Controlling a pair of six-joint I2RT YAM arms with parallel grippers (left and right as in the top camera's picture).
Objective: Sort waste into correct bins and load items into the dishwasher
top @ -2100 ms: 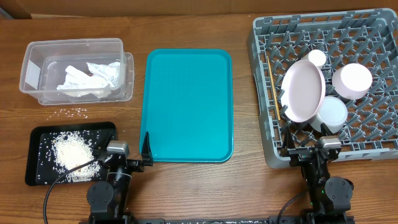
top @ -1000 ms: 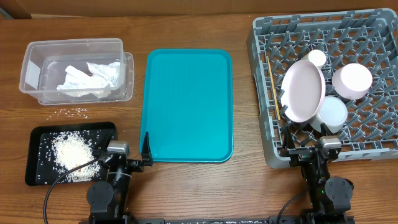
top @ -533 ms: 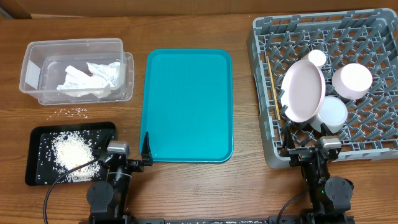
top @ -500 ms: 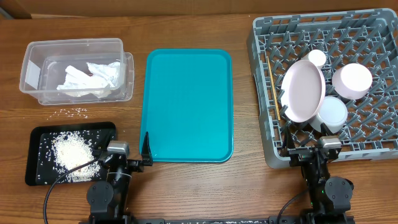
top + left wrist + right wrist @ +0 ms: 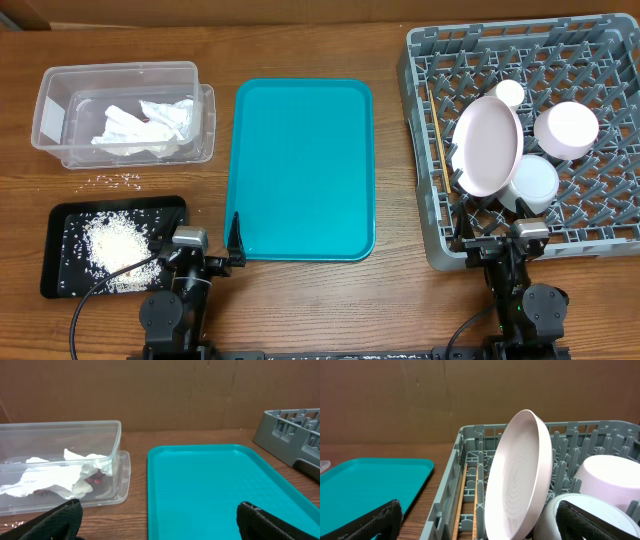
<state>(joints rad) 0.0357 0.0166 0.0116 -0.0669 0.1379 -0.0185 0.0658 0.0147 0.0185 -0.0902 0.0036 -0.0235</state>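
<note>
Along the table front, left gripper and right gripper, jaws spread, teal tray between tub and rack

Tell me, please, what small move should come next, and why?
Probably reach the open left gripper toward the loose white rice grains between the clear plastic tub and flat black tray; the round white plate already stands in the grey plastic rack.
</note>
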